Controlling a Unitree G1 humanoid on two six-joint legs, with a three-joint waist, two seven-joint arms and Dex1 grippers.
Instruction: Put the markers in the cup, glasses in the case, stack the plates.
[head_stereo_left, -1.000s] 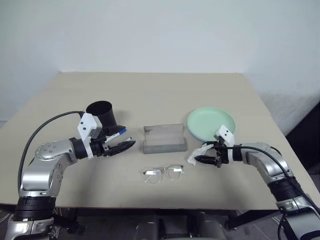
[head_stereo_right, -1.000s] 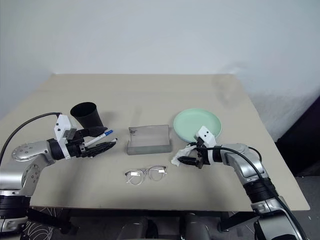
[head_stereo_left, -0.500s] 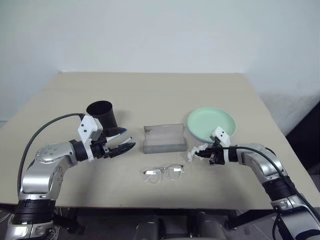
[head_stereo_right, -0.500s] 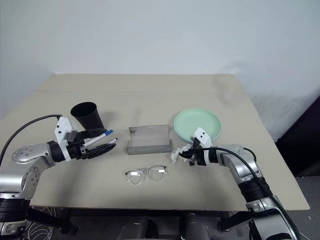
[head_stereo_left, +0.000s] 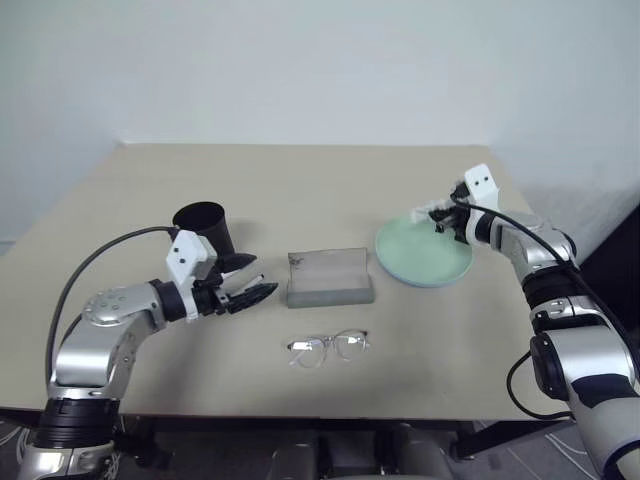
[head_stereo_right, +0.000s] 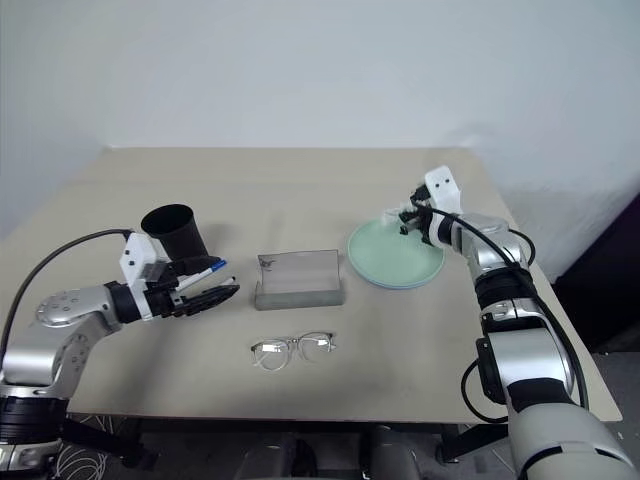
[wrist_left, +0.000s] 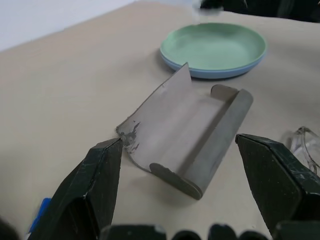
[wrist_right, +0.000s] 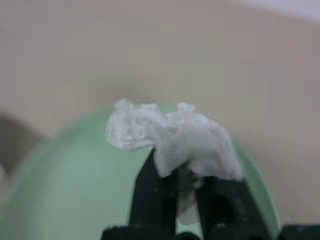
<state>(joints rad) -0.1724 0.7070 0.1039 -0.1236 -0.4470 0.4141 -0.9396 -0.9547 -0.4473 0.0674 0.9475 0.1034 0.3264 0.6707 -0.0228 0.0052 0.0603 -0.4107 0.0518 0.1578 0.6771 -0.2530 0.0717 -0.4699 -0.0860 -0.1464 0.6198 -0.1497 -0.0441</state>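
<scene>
Pale wall stands behind a beige bench (head_stereo_left: 330, 190) that carries everything. On the left, the matte black cup (head_stereo_left: 204, 228) stands upright with its rim open, and just in front of it the left end effector (head_stereo_left: 255, 293) hovers low over the bench with its two black fingers spread wide, nothing between them; the left wrist view looks between those fingers at the case. A marker (head_stereo_right: 203, 270) with a blue cap lies on the bench right beside that end effector, between it and the cup; a second marker cannot be made out with certainty. Near the middle lies the grey case (head_stereo_left: 329, 277), open, its lid standing up along the far side; a dark scuffed mark sits at one corner of the lid (wrist_left: 131, 138), but it cannot be read as lettering. Just nearer than the case, apart from it, the clear-framed glasses (head_stereo_left: 327, 347) rest on the bench with lenses side by side. To the right of the case the plates (head_stereo_left: 420, 258) are already stacked, the mint green one on top and a light blue rim showing beneath it in the left wrist view. Over the far right edge of the plates the right end effector (head_stereo_left: 441, 217) is raised, its fingers pressed together on a crumpled white tissue (wrist_right: 167, 132), held above the green plate. No brand, label or writing is legible anywhere.
</scene>
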